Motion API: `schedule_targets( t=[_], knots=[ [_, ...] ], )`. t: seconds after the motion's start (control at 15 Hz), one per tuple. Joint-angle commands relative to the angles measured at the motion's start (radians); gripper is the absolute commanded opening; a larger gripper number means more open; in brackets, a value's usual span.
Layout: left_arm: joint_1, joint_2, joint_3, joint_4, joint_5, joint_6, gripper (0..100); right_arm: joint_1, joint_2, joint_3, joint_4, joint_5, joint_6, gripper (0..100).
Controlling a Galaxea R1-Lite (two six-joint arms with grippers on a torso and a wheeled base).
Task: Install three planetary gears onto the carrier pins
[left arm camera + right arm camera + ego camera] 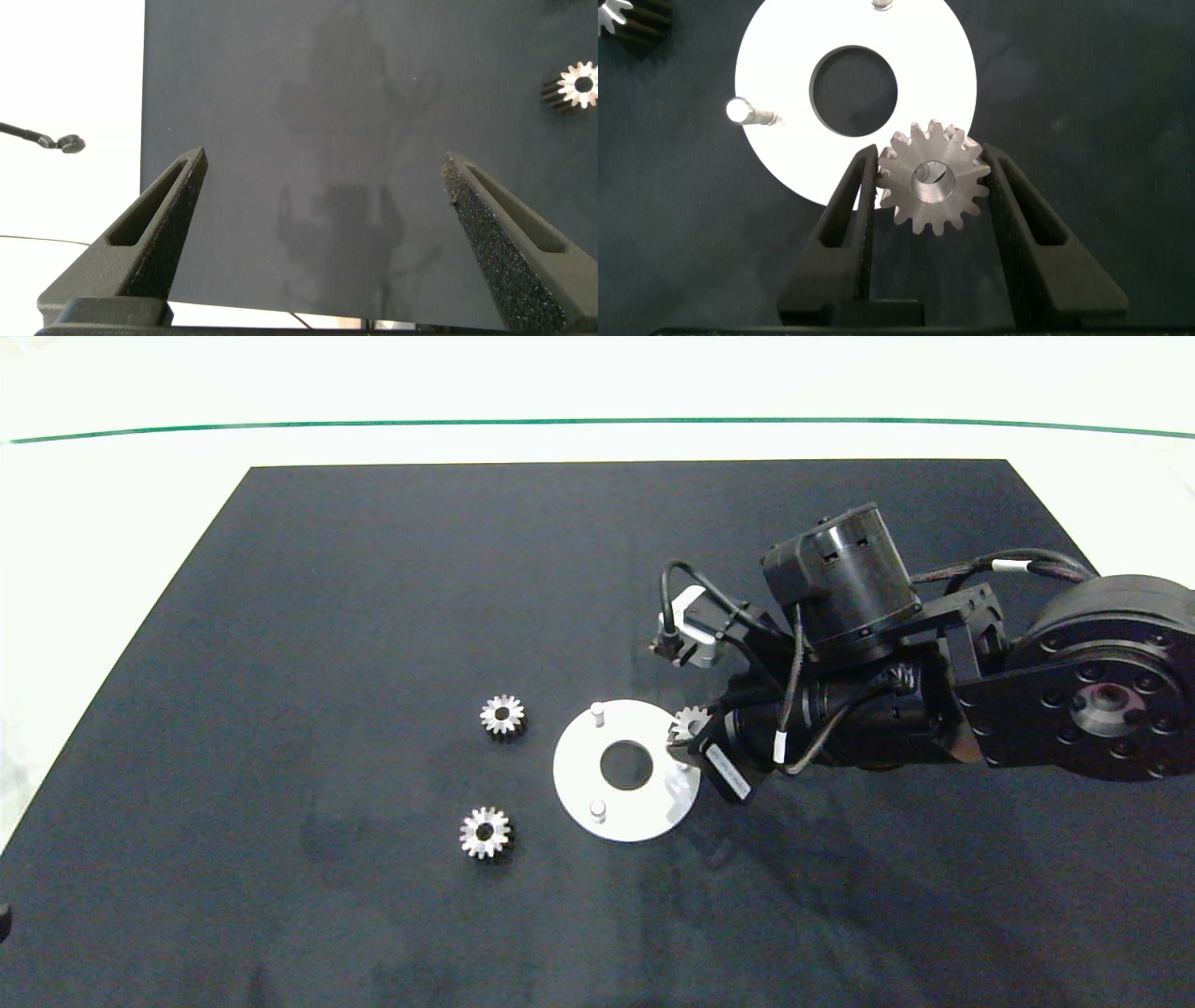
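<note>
A white desk (112,523) carries a large dark mat (373,616) that covers most of it. On the mat lies a flat white disc (644,812) with upright pins. Left of the disc rest two silvery gears, one farther (502,715), one nearer (485,833), apart from each other.

Open mat (373,616) left of gears (502,715)

Two gears (502,715) (485,833) lie left of the disc (653,807); a third (691,721) at its right edge.
</note>
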Motion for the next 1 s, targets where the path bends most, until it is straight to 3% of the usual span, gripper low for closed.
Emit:
schedule_targets(
  t=[0.07, 0.4, 1.0],
  knots=[
    [0.0, -0.003, 0.0, 0.003, 0.0, 0.001, 100, 0.001, 0.007, 0.007, 0.002, -0.001, -0.002, 28],
    [0.0, -0.018, 0.0, 0.012, 0.001, 0.001, 100, 0.003, 0.027, 0.015, -0.003, -0.001, 0.013, 28],
    [0.0, -0.03, -0.012, 0.012, 0.001, 0.001, 100, 0.003, 0.036, 0.018, -0.003, -0.001, 0.015, 28]
  ],
)
